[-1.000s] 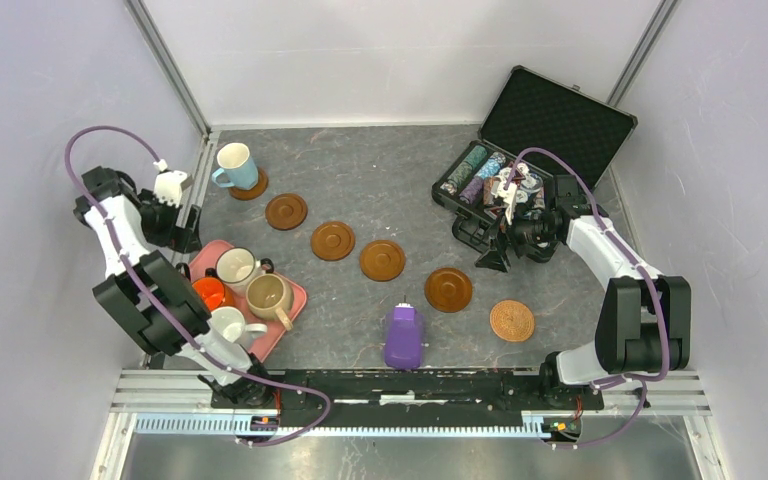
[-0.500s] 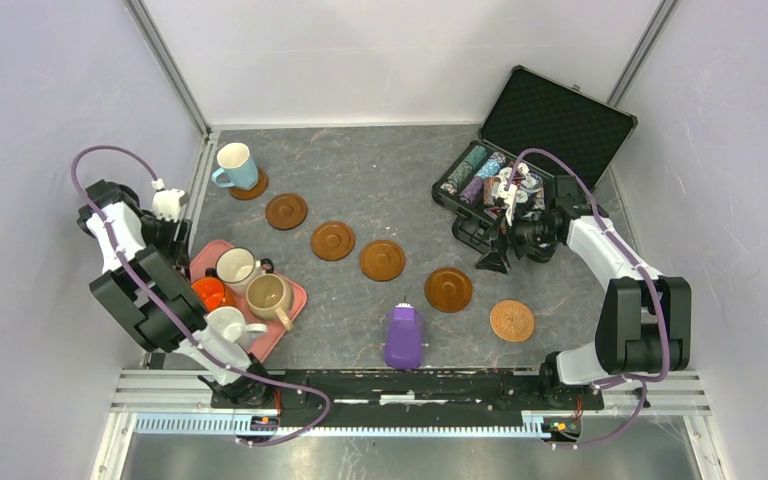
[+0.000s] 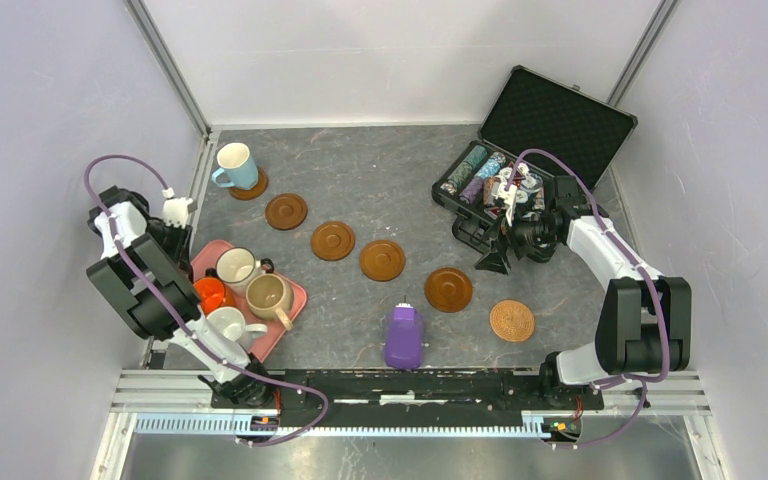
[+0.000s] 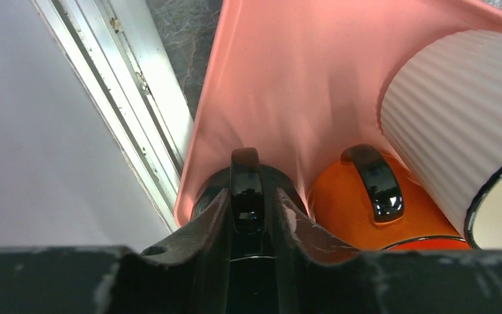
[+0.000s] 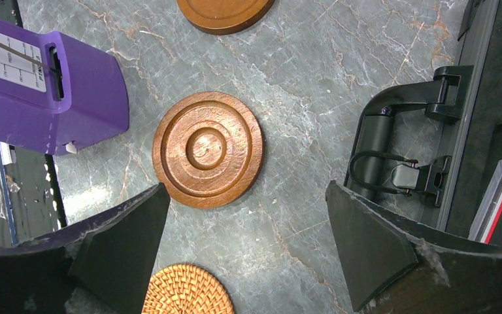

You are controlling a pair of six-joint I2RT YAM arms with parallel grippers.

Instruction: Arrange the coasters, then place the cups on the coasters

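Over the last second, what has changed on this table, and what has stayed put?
The left pincer moved toward the near edge, down to the pink rounded-square tray, and closed from wide open around the handle of the dark glossy ceramic mug. The right pincer stayed open above a round dark wood coaster. The purple oblong device did not move, nor did anything else.

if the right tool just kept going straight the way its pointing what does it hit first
Most likely the dark wooden coaster under the open right tool, or the grey tabletop just beside its rim; depth is unclear. Nothing stands in between.
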